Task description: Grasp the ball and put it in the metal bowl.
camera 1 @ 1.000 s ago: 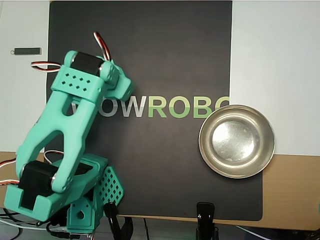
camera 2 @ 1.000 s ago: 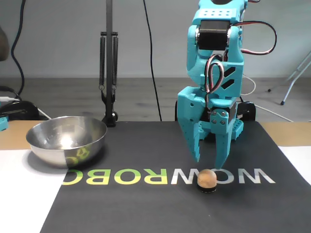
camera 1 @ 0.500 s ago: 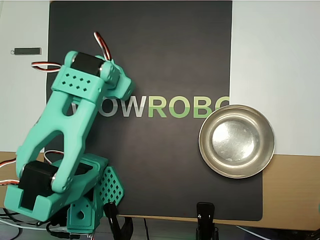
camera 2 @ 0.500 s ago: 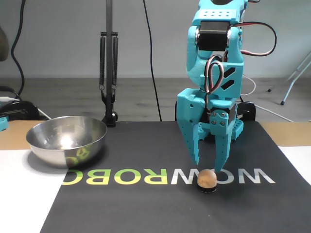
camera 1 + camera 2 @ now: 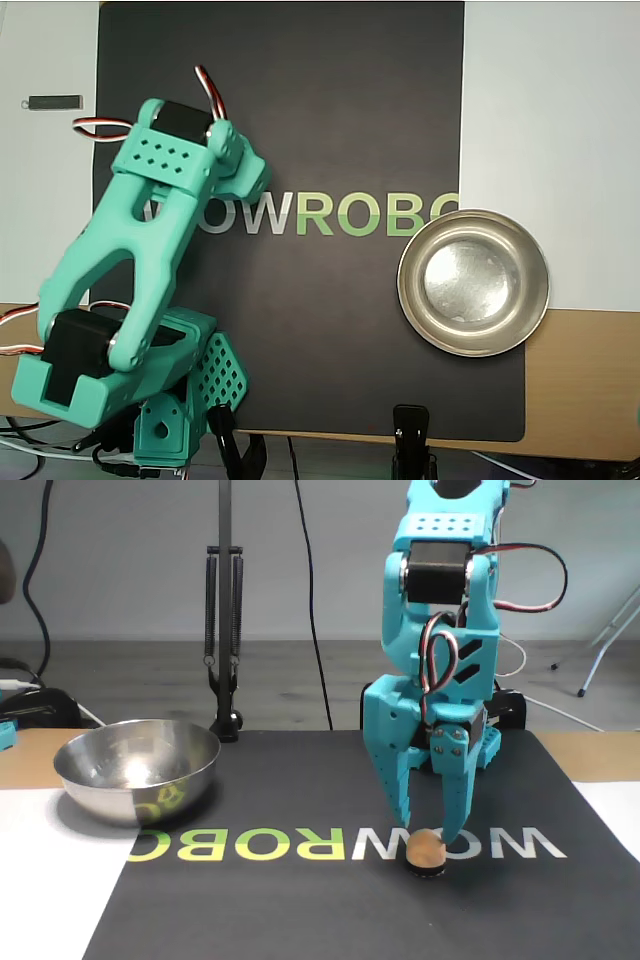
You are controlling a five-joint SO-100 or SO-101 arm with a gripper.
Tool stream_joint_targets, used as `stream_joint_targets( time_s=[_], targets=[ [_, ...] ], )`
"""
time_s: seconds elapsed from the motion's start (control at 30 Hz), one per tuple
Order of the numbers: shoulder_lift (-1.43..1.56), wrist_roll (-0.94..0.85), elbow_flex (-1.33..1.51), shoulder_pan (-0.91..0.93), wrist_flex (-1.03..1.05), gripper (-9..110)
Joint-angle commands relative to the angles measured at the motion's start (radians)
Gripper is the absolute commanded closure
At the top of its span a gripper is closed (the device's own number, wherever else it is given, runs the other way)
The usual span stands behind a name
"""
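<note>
**Now the claw straddles the top of the ball**

Nearest the lens in the fixed view, low and a little right of centre, we see the ball (image 5: pixel 426 849) sitting on a small dark base on the black mat (image 5: pixel 300 900), on the white letters of the printed word. The gripper (image 5: pixel 428 837) hangs directly above it, points down, its two teal fingers spread apart with nothing clenched between them. The tips reach the ball's upper edge, one on each side; we cannot tell whether they touch it.

Compared with half a second ago, the fingertips sit lower: then they ended just above the ball, now they overlap its top. The motor block higher on the arm has also dropped in the frame, and in the overhead view the arm's forward end has shifted slightly down and right.

The arm (image 5: pixel 440 630) stands nearly upright in the centre right of the fixed view, wrist bent so the claw aims straight at the mat, with red, white and black wires looping at its side. From above, the arm (image 5: pixel 130 270) fills the left half of the frame, reaching from its base at the lower left toward the upper centre, and it hides the ball entirely.

Farther back, at the left of the fixed view, the metal bowl (image 5: pixel 100 785) rests well apart from the ball, on the mat's edge. The overhead view shows the metal bowl (image 5: pixel 410 290) at centre right.
</note>
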Motion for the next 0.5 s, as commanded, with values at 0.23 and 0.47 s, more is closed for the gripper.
stream_joint_targets(
  time_s=[0.23,0.47],
  targets=[
    [-0.021,-0.008,-0.014,-0.006,-0.061,53],
    [-0.043,-0.008,-0.009,-0.008,-0.061,53]
  ],
)
